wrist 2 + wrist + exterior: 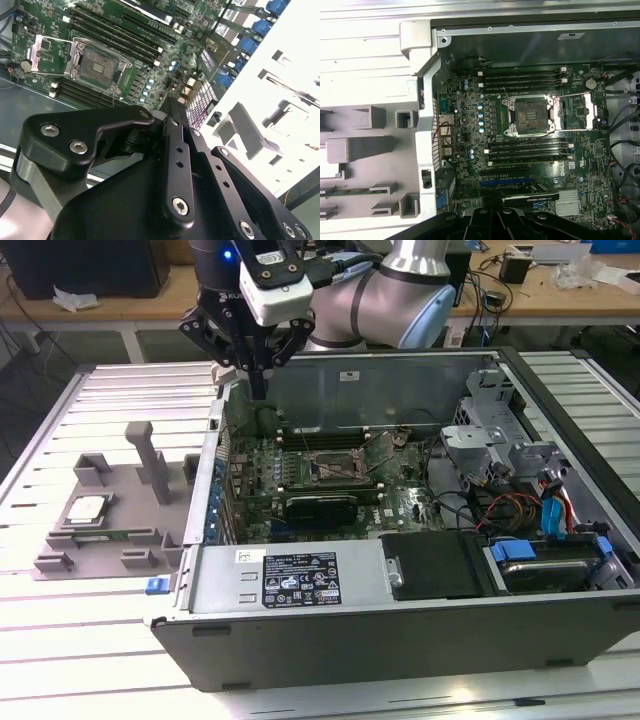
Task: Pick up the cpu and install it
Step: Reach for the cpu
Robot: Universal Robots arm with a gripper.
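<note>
- The slatted metal table [60,640] carries everything, with the open computer case [300,640] taking up most of it.
- Inside the case the green motherboard [260,500] lies flat and face up. It is also plain to see in the first wrist view [470,150].
- A grey plastic tray [110,540] with upright blocks sits on the table just beside the case wall, on the exterior view's left.
- The gripper [257,385] hangs above the case's far corner on that same side, pointing down. Its fingers look pressed together with nothing between them.
- The CPU socket [335,472] is near the middle of the board. In the first wrist view [530,116] its frame looks swung open and the seat looks bare.
- The cpu [88,508] rests flat in a pocket of the tray, shiny side up, well apart from the gripper.
- From the fingers the cpu lies outside the case, toward the exterior view's left and nearer the camera. The socket lies the other way, so the case wall stands between the chip and its seat.
- The chip is square, so no long axis governs the grip. I'd judge its edges run roughly in line with the tray.
- In the second wrist view the tray is washed out white, and I can't pick out the chip there.
</note>
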